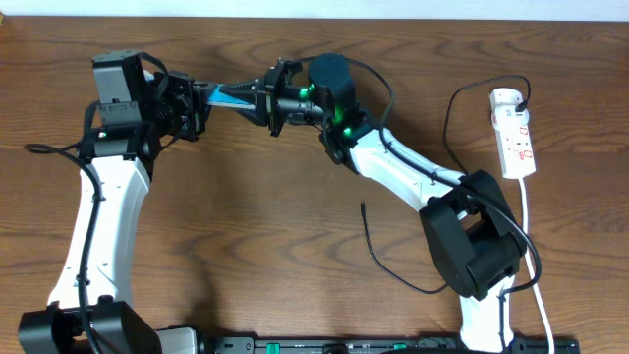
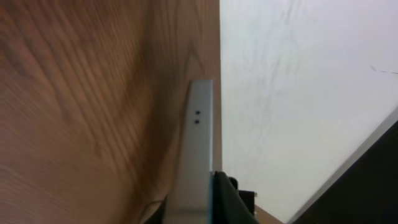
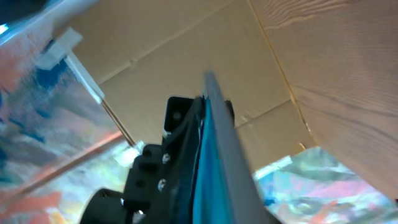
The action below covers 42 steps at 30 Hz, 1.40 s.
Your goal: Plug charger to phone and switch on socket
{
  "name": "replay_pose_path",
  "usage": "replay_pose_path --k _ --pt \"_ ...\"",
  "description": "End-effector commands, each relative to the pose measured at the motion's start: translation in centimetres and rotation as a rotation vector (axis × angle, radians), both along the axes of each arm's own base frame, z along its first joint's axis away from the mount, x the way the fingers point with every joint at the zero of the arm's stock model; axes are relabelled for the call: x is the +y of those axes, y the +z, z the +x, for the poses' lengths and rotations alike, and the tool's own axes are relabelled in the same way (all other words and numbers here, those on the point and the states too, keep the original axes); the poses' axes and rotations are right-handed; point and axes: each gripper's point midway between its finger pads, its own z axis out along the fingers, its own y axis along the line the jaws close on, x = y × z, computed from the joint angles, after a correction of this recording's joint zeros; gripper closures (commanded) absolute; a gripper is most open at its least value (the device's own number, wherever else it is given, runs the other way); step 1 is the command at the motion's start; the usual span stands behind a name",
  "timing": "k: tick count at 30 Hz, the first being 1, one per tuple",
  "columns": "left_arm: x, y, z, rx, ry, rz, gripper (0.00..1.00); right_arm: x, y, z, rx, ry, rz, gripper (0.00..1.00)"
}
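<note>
The phone (image 1: pixel 232 94), blue screen showing, hangs above the table at the back between my two grippers. My left gripper (image 1: pixel 200 101) is shut on its left end; in the left wrist view the phone (image 2: pixel 198 155) shows edge-on against a dark finger (image 2: pixel 230 202). My right gripper (image 1: pixel 257 98) sits around the right end. In the right wrist view the phone (image 3: pixel 224 162) runs beside a black finger (image 3: pixel 180 155), and the grip does not show. The charger (image 1: pixel 378 258) lies loose on the table, its tip at centre right. The socket (image 1: pixel 513 133) lies at the far right.
A black cable (image 1: pixel 450 118) loops from the socket's top end toward the right arm's base (image 1: pixel 477 246). The socket's white cord (image 1: pixel 531 246) runs down the right side. A wall borders the table's back edge.
</note>
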Motion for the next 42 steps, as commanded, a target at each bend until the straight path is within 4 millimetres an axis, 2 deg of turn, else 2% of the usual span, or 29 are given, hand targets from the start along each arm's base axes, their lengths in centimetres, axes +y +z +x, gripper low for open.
replay_pose_path --k 1,3,8,9,12,14,20,23,29,33,36,40,42 --pt "-0.5 0.0 0.0 -0.028 -0.053 0.041 0.93 1.0 1.3 -1.2 -0.071 0.034 0.015 0.78" --pt "-0.4 0.0 0.0 -0.031 -0.057 0.047 0.93 1.0 1.3 -1.2 -0.070 0.034 0.014 0.77" --pt "-0.4 0.0 0.0 -0.035 -0.063 0.054 0.93 0.9 1.3 -1.0 -0.071 0.023 0.014 0.62" --pt "-0.4 0.0 0.0 -0.035 -0.063 0.054 0.93 0.9 1.3 -0.9 -0.071 0.022 0.014 0.54" --pt "-0.4 0.0 0.0 -0.036 -0.063 0.055 0.93 0.8 1.3 -0.8 -0.071 0.016 0.014 0.13" --pt "-0.4 0.0 0.0 -0.037 -0.064 0.058 0.93 0.7 1.3 -0.6 -0.072 0.012 0.013 0.01" --pt "0.3 -0.1 0.2 -0.037 -0.042 0.075 0.93 0.4 1.3 -0.4 -0.147 0.013 0.001 0.01" --pt "1.3 -0.1 0.2 -0.046 -0.034 0.094 0.93 -0.2 1.3 -0.1 -0.204 0.022 -0.007 0.01" --pt "4.3 0.2 0.2 -0.065 -0.004 0.088 0.93 -3.9 1.2 1.5 -0.285 0.075 -0.016 0.01" --pt "5.9 0.8 -0.1 -0.105 -0.022 0.073 0.93 -7.2 1.2 3.0 -0.354 0.092 -0.020 0.01" --pt "5.6 1.5 -0.5 -0.148 -0.093 0.041 0.93 -9.2 0.6 3.4 -0.423 0.120 -0.040 0.01" --pt "4.1 3.5 -1.0 -0.250 -0.228 -0.042 0.93 -11.6 -2.1 3.5 -0.414 0.167 -0.102 0.01" --pt "2.4 5.4 -0.9 -0.380 -0.373 -0.111 0.93 -12.5 -4.0 3.4 -0.406 0.177 -0.152 0.01"
